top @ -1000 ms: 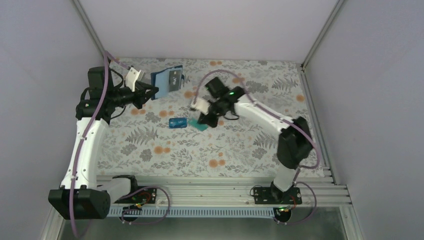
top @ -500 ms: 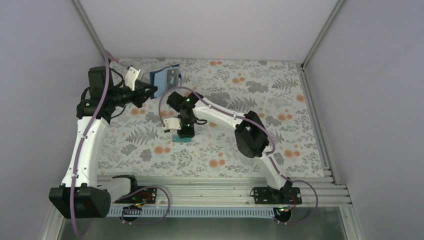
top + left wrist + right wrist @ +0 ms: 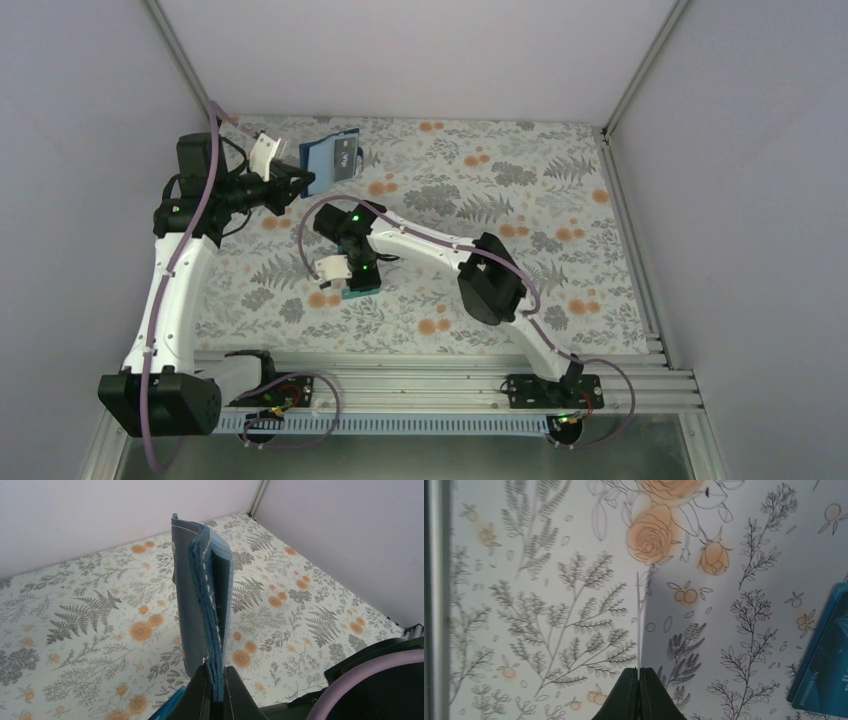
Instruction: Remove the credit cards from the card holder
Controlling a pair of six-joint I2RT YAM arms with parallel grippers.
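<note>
My left gripper is shut on the bottom edge of the dark navy card holder and holds it upright above the back left of the table. In the left wrist view the holder stands edge-on between my closed fingers. My right gripper is shut on the teal-green card low over the cloth; its wrist view shows that card as a thin edge in the closed gripper. The bright blue card lies flat beside it; its corner shows in the left wrist view. The dark card shows in the card holder.
The floral tablecloth covers the table. White walls enclose the back and both sides, with metal posts at the corners. An aluminium rail carrying both arm bases runs along the near edge. The right arm's elbow hangs over mid-table.
My right arm has swung left and toward the near edge, carrying the teal-green card past the blue card. My left gripper with the card holder has barely moved.
</note>
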